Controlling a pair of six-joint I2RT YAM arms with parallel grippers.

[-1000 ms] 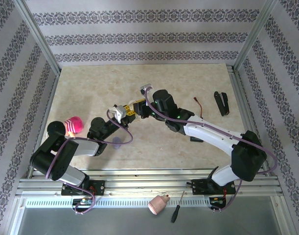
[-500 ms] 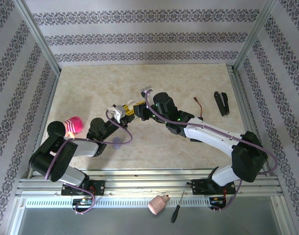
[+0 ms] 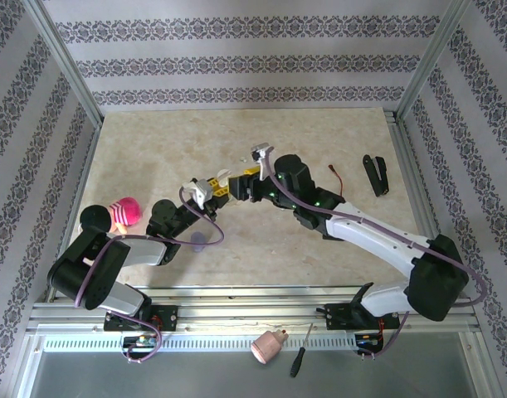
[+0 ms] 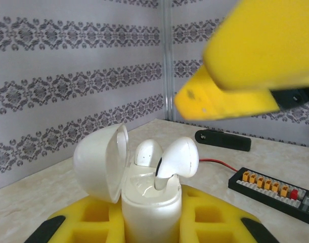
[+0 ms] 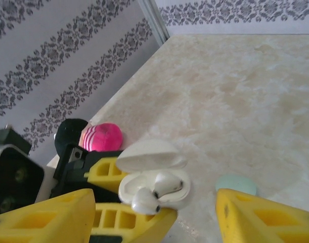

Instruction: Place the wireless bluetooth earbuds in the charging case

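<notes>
Over the middle of the table, the left gripper is clamped on the white case, holding it upright with the lid swung back. One bud sits low in its well. The other bud stands proud, stem down in the well and head tilted up and away from the lid. The right gripper hangs just beyond and above the case mouth, its fingers spread wide with nothing between them. It is the arm free to act, and a seating push would likely run down the stem's line into the well. From the left wrist, the raised bud's tilt is plain, and a yellow fingertip of the right gripper looms blurred overhead. From the right wrist, both fingers flank the case and the raised bud appears to lean over the near rim. From above, the case is too small to read.
</notes>
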